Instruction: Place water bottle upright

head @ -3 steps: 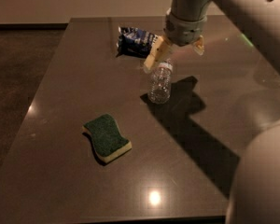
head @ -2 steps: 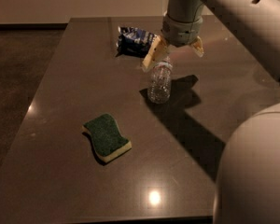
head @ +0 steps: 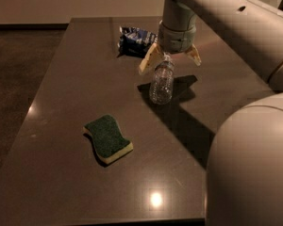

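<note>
The water bottle (head: 161,83) is clear and ribbed. It lies on its side on the dark table (head: 75,88), right of the middle. Its top is just under my gripper (head: 170,59). My gripper hangs over the bottle's neck, with the two tan fingers (head: 148,60) spread wide on either side of it. The fingers do not appear to touch the bottle. The cap is partly hidden by the gripper.
A dark blue snack bag (head: 136,40) lies behind the bottle, towards the far edge. A green and yellow sponge (head: 108,139) lies in front, to the left. My arm (head: 236,27) crosses the upper right, and its large body fills the lower right corner.
My gripper has shifted slightly left and lower in the view over the bottle's top. The bottle lies in the same place.
</note>
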